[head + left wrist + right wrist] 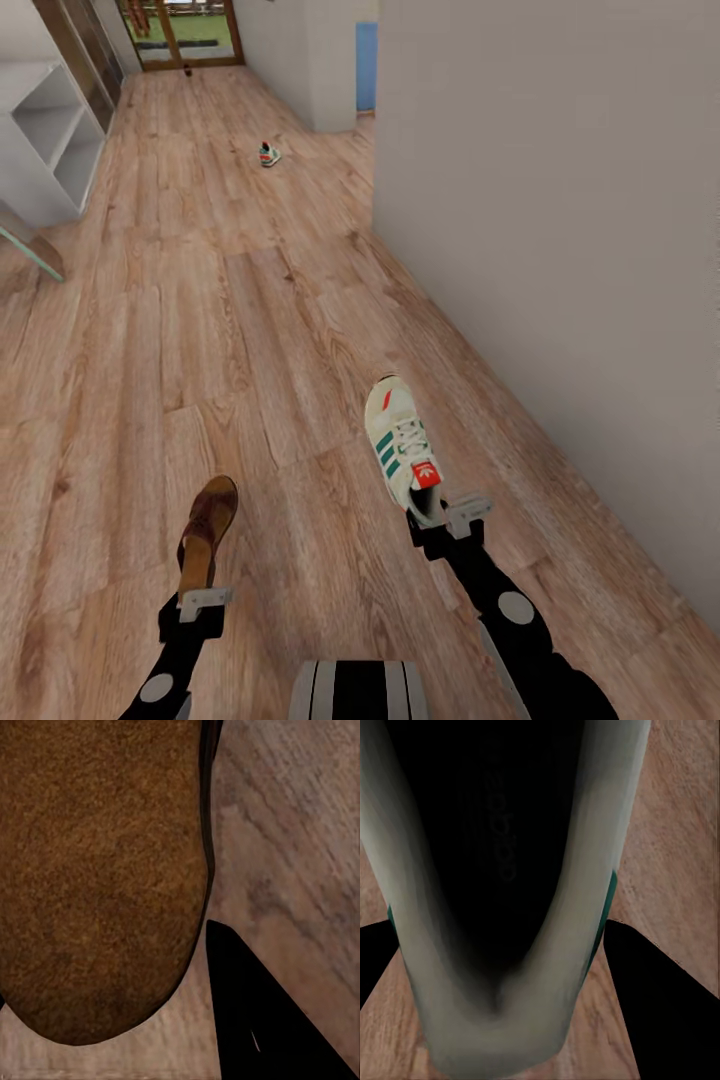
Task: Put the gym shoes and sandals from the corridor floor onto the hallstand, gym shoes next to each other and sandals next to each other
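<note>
**Inspector A:** We record a wall [560,250] along the right of the corridor, its base edge running diagonally just beside the right arm. The floor [200,330] lies broad and open ahead and to the left, up to white shelving [45,140] at the far left and a glazed door [185,30] at the far end.

**Inspector B:** Left end effector [205,598]?

**Inspector A:** Pinching the heel end of a sandal [205,530]. Its long axis runs away from us, toe forward and tilted slightly right. In the left wrist view we see the tan footbed [97,877] close up, with one dark finger [262,1020] beside it.

**Inspector B:** Right end effector [445,520]?

**Inspector A:** Clamped on the heel of a shoe [405,450]. The toe points forward and slightly left; the green stripes and red tongue label face up. In the right wrist view we look into its dark opening [495,855], fingers [667,1005] on both sides.

**Inspector B:** Anything else?

**Inspector A:** A second shoe [268,154] sits on the floor far ahead, well clear of the walls. A small dark object [187,70] lies near the door; we cannot tell what it is.
</note>
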